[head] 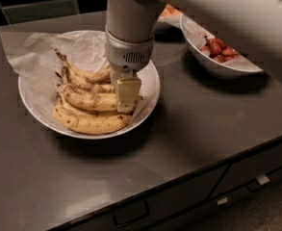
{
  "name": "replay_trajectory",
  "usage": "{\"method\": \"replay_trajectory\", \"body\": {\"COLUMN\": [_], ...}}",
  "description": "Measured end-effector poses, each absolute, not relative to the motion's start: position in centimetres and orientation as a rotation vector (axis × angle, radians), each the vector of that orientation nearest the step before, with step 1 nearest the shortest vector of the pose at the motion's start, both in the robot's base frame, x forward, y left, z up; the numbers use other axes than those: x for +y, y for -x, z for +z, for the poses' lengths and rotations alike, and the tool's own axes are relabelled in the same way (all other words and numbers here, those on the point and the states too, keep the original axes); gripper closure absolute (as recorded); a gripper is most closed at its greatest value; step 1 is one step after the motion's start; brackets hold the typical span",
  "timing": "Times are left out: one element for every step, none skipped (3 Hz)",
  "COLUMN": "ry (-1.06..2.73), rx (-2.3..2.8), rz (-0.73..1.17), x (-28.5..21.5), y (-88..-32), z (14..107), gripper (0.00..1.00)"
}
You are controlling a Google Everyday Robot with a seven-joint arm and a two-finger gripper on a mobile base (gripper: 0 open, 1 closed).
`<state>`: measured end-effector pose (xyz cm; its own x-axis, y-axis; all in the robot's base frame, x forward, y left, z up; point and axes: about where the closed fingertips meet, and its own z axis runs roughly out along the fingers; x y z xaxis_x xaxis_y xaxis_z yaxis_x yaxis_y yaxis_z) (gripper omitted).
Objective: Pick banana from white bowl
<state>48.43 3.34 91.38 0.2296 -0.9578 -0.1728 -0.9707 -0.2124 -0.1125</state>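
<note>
The white bowl (147, 83), wide, shallow and lined with crumpled white paper, stands at the left of the dark counter. Several brown-mottled yellow bananas lie stacked in it, stems to the left. The shortest, most curved banana (85, 74) lies at the back of the stack. Longer bananas (90, 124) lie in front of it. My gripper (128, 94) reaches down from above into the bowl. It sits at the right ends of the bananas, against the middle of the stack. Its wrist hides the right end of the curved banana.
A deeper white bowl with red fruit (220, 52) stands at the back right. Behind it is another bowl with orange fruit (168, 11), mostly hidden by my arm. The counter's front edge (188, 174) runs diagonally, with drawers below.
</note>
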Motion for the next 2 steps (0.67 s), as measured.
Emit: {"method": "replay_trajectory", "body": {"ry": [2.283,2.282], "rx": [1.824,1.827], "rz": [0.041,0.021], "x": [3.32,3.26], "y": [-48.22,-48.19], "z": [92.61,92.83], "gripper": [0.46,0.46]}}
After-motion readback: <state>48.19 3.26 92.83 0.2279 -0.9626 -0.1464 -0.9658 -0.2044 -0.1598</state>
